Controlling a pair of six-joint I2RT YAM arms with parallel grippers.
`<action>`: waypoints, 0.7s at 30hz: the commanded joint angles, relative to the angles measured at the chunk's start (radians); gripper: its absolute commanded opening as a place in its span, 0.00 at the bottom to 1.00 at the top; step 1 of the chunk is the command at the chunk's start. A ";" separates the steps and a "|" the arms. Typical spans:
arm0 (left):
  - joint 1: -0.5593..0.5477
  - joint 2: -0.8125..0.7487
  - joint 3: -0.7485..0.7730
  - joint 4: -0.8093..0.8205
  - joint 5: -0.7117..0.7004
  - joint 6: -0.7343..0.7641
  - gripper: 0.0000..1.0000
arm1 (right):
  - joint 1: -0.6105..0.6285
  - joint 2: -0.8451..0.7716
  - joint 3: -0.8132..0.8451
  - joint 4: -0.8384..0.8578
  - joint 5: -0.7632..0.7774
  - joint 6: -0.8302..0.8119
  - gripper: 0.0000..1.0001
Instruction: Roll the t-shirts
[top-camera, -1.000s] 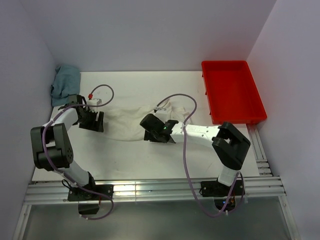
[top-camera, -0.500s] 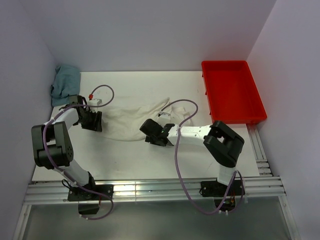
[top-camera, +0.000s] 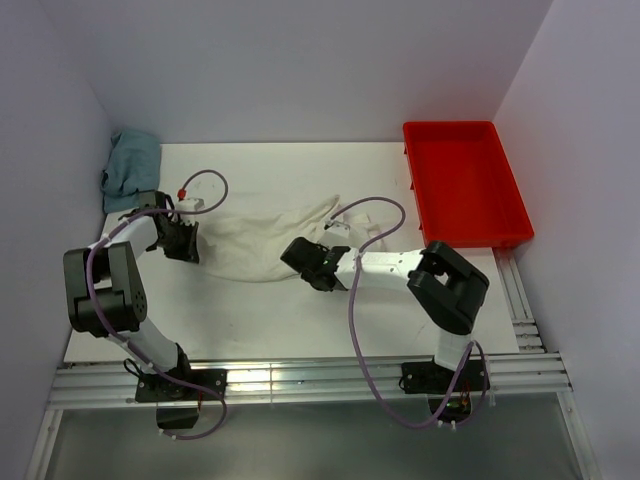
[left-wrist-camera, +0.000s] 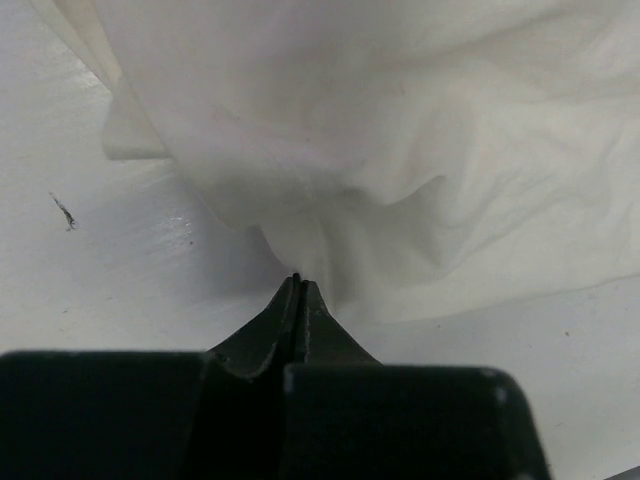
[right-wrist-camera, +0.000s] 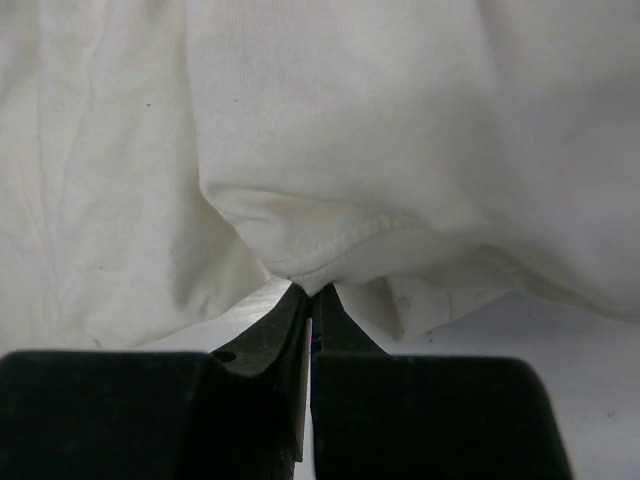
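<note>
The left gripper (left-wrist-camera: 298, 287) has its jaws pressed together, pinching a fold of the t-shirt (left-wrist-camera: 400, 150) at the tips. The right gripper (right-wrist-camera: 311, 291) is closed the same way on a hem. Only the wrist views show these pinches. From above, the t-shirt lies crumpled between both arms on the white table (top-camera: 300, 310), a blue cloth (top-camera: 132, 165) far left, a red tray (top-camera: 465, 185) right.

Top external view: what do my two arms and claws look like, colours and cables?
Both the left arm and right arm have bulky black joints, white links and black bases. A purple cable loops along each. The left claw and right claw are black, tapering to thin tips.
</note>
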 joint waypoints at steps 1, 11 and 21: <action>-0.002 -0.077 0.036 -0.030 0.040 -0.004 0.00 | -0.008 -0.064 0.038 -0.061 0.115 0.004 0.00; 0.011 -0.324 0.172 -0.176 -0.024 -0.030 0.00 | -0.026 -0.570 -0.054 -0.309 0.246 -0.053 0.00; 0.050 -0.485 0.325 -0.205 -0.139 -0.076 0.00 | -0.147 -0.978 -0.027 -0.478 0.297 -0.174 0.00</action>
